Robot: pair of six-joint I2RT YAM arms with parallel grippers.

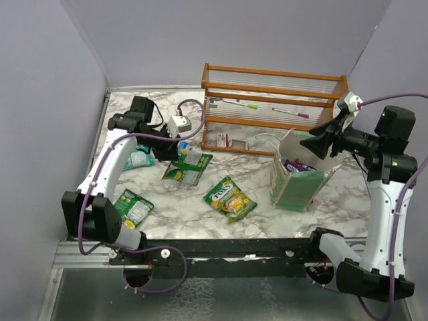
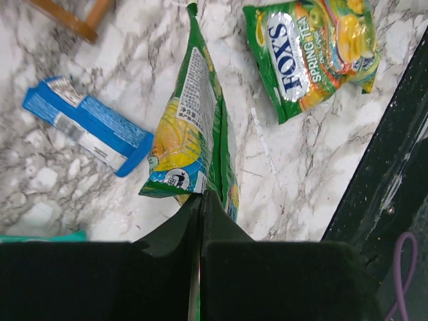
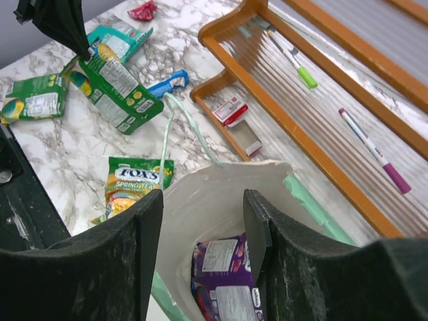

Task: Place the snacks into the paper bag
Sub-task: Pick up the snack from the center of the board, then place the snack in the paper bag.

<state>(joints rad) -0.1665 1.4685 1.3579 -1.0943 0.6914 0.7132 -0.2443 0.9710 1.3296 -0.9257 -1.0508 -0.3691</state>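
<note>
My left gripper [image 2: 200,197] is shut on one edge of a green-and-yellow snack packet [image 2: 190,127], at the table's left [image 1: 187,166]. My right gripper [image 3: 202,200] hangs open over the mouth of the pale-green paper bag [image 1: 294,187], nothing between its fingers. A purple packet [image 3: 227,281] lies inside the bag. On the marble lie a Fox's green packet [image 1: 229,198], another green packet [image 1: 134,207], a teal packet [image 1: 139,158], a blue bar wrapper [image 2: 87,127] and a small red-pink packet [image 3: 142,10].
A brown wooden slatted rack [image 1: 274,100] stands at the back, just behind the bag, with two pens [image 3: 304,73] on its slats. A small red-and-white box [image 1: 223,139] lies at its foot. Grey walls close in both sides.
</note>
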